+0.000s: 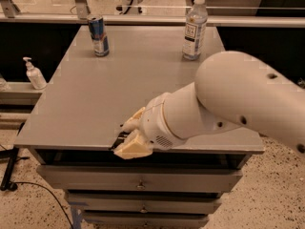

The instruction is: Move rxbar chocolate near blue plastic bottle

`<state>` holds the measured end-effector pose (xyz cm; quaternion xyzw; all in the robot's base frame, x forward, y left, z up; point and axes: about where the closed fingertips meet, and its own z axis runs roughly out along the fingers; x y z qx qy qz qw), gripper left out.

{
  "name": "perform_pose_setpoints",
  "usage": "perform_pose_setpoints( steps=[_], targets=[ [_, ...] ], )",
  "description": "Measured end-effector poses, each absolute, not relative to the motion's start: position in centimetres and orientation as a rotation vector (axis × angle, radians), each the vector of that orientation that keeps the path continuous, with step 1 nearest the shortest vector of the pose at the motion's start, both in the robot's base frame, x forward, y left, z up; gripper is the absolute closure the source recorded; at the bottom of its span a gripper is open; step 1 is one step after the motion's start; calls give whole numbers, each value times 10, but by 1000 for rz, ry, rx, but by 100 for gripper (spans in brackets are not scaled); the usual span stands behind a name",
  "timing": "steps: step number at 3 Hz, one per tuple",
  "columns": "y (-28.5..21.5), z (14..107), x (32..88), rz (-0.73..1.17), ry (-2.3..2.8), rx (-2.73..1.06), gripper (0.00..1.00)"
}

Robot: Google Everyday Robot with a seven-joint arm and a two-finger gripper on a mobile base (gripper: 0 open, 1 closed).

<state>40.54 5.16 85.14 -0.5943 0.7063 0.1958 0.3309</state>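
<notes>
The rxbar chocolate [119, 139] lies at the table's front edge, and only a dark sliver of it shows between the fingers. My gripper [129, 136] is at that front edge, its two pale fingers closed on the bar from both sides. The big white arm covers the front right of the table. The blue plastic bottle [194, 28] stands upright at the back right of the grey table [95, 94], far from the bar.
A blue and silver drink can [98, 35] stands at the back left of the table. A soap dispenser [34, 74] sits on a lower ledge to the left. Drawers [138, 180] are under the table top.
</notes>
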Motion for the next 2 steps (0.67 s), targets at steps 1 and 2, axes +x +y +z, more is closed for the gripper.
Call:
perform_pose_setpoints(
  steps=[1, 2],
  targets=[
    [34, 871, 409, 428, 1855, -1566, 100],
    [9, 885, 428, 313, 1850, -1571, 100]
  ],
)
